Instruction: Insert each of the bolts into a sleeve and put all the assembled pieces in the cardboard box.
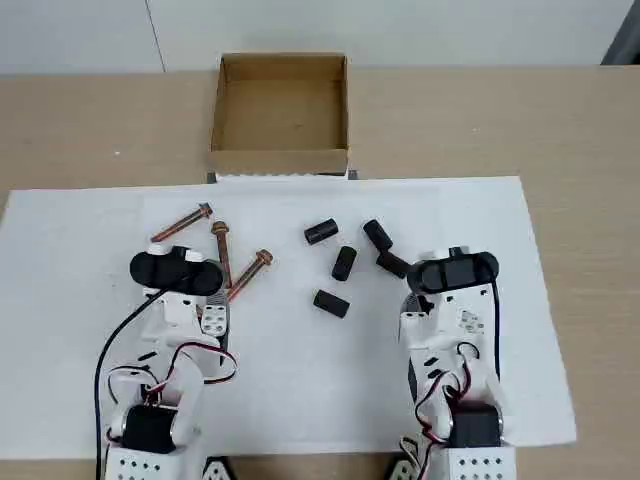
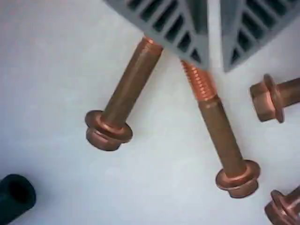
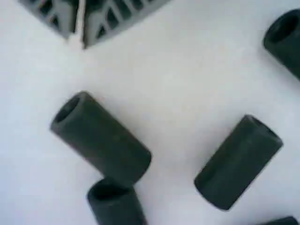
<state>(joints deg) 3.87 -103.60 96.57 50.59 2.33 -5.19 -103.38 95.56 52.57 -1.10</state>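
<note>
High view: the open, square cardboard box (image 1: 280, 160) sits at twelve o'clock on the wood-grain table (image 1: 90, 130), touching the far edge of a white paper sheet (image 1: 300, 390). At nine o'clock on the sheet lie at least four copper-coloured flange bolts (image 1: 181, 223), fanned out just ahead of and beneath the left arm (image 1: 177, 272). From the centre towards three o'clock, five short black sleeves (image 1: 344, 263) are scattered, and two of them lie right by the right arm (image 1: 452, 272).

Left wrist view: the left gripper (image 2: 215, 68) hangs over the bolts. Its ribbed grey fingers (image 2: 164, 23) are drawn almost together and grasp nothing. Smooth shanks, a threaded tip and round flanged hex heads show clearly, with a matte sleeve off to the side.

Right wrist view: the right gripper (image 3: 79, 40) is clenched to a thin slit and empty, above hollow, rubbery-looking cylinders. Two of these sleeves touch.
</note>
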